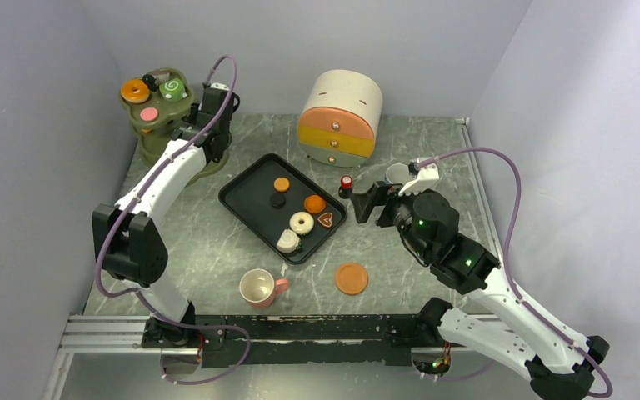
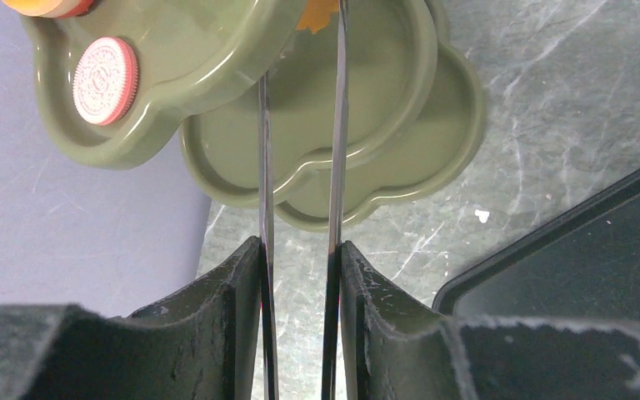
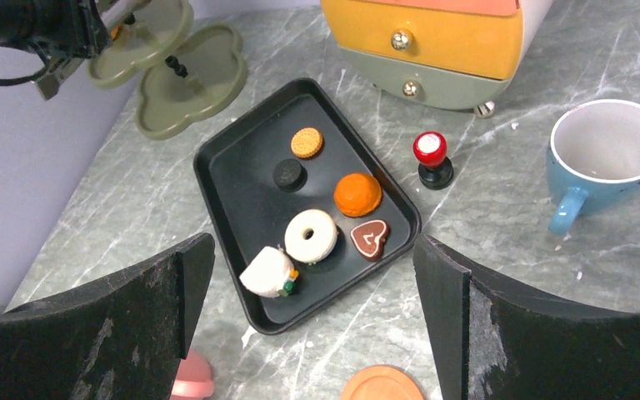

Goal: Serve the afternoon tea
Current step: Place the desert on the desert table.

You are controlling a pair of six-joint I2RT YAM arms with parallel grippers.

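Observation:
On the black tray (image 1: 248,179) lie a white doughnut (image 3: 311,236), an orange bun (image 3: 357,193), a heart cookie (image 3: 370,239), a round biscuit (image 3: 307,142), a black cookie (image 3: 288,174) and a white roll (image 3: 268,272). The pink cup (image 1: 258,287) and an orange saucer (image 1: 352,278) stand near the front edge. The blue cup (image 3: 607,154) is at the right. My left gripper (image 1: 206,112) reaches over the olive stand (image 2: 217,67), jaws narrow, shut on a small orange pastry (image 2: 315,15) at its tips. My right gripper (image 3: 312,242) hangs open beside the tray.
The stand's top tier carries an orange doughnut (image 1: 136,90), a green swirl roll (image 1: 172,87) and a pink cookie (image 2: 105,81). A rounded drawer cabinet (image 1: 342,117) stands at the back. A small red-topped knob (image 1: 347,185) sits between the tray and the blue cup. Walls close in on both sides.

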